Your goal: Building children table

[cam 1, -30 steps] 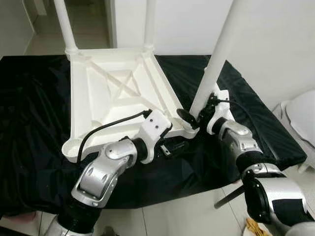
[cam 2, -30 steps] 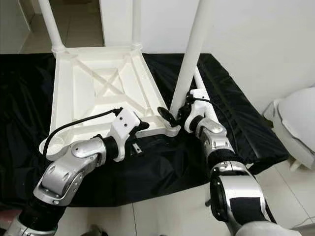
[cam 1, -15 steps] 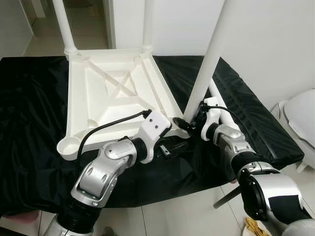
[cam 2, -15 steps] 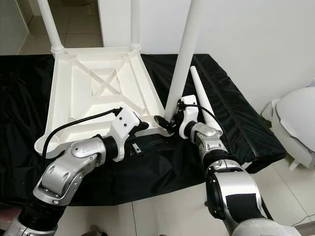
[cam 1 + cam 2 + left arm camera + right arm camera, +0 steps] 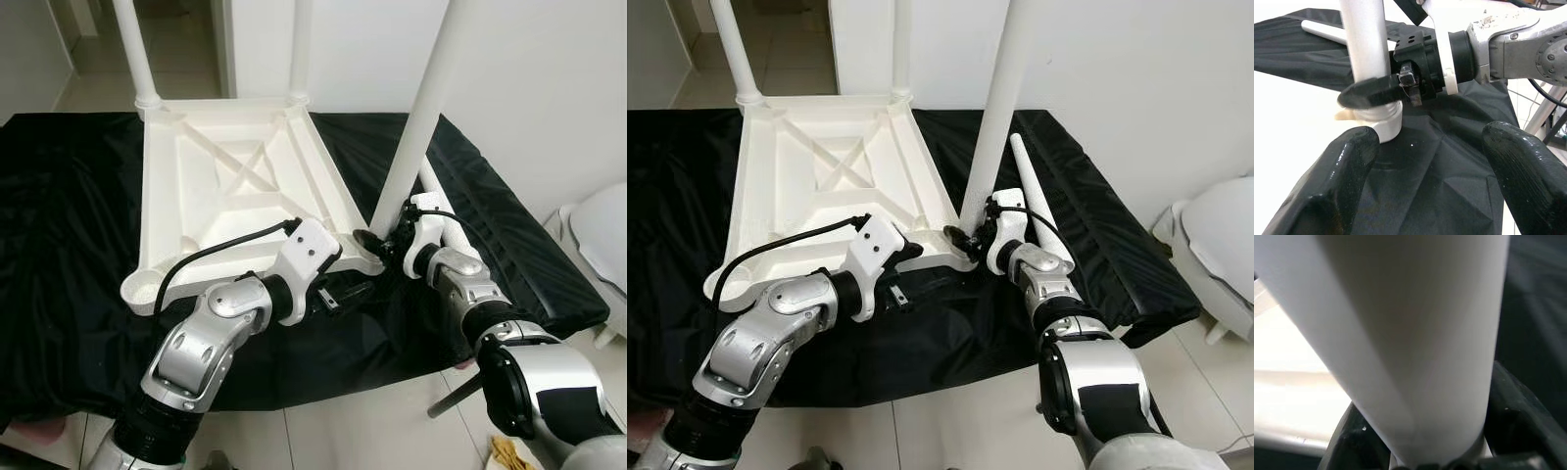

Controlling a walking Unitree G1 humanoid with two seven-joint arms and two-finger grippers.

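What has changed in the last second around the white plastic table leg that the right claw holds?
The right claw brought the tilted white plastic table leg nearer to upright in the corner socket of the upturned white plastic tabletop. The left claw stayed open beside that corner; the spare white leg stayed on the black cloth.

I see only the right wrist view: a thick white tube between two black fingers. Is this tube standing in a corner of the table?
Observer: Yes. The right gripper is shut on the table leg just above the near right corner socket of the upturned tabletop.
Operator: How many legs are already standing?
Observer: Two more legs stand in the far corners; the near left socket has none.
Operator: Is there a spare leg?
Observer: A loose leg lies on the black cloth behind the right gripper.
Operator: And the left gripper?
Observer: The left gripper is open, holding nothing, over the cloth close to the same corner.
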